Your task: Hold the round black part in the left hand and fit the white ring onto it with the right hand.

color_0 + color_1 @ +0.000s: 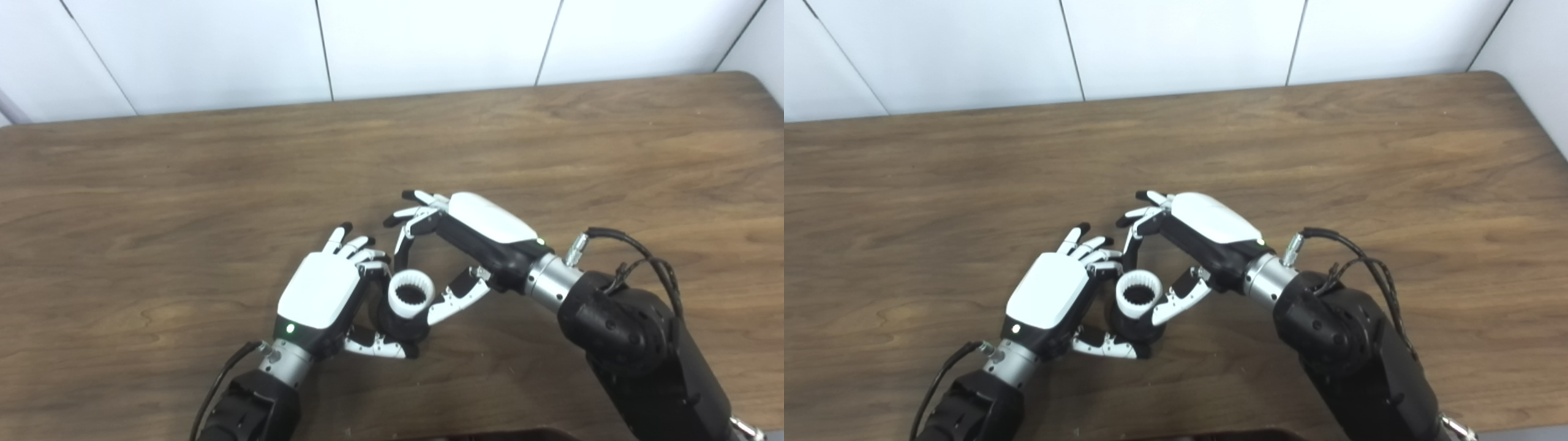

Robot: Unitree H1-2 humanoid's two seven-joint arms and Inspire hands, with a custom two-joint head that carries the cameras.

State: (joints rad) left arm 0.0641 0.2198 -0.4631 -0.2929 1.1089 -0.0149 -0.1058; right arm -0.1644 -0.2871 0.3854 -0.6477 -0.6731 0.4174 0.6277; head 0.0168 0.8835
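Observation:
The round black part [401, 324] stands on the wooden table [184, 184], gripped by my left hand [324, 294] with fingers on its far side and thumb below. The white toothed ring [411, 294] sits on top of the black part. My right hand [456, 245] pinches the ring between a finger at its far edge and the thumb at its right edge; its other fingers spread up and away. The same shows in the right eye view: ring [1139, 293], black part [1133, 327], left hand [1050, 300], right hand [1188, 242].
The right forearm [631, 343] with loose black cables [643, 257] comes in from the lower right. A white panelled wall [392, 43] runs behind the table's far edge. The table's right corner [759, 79] is rounded.

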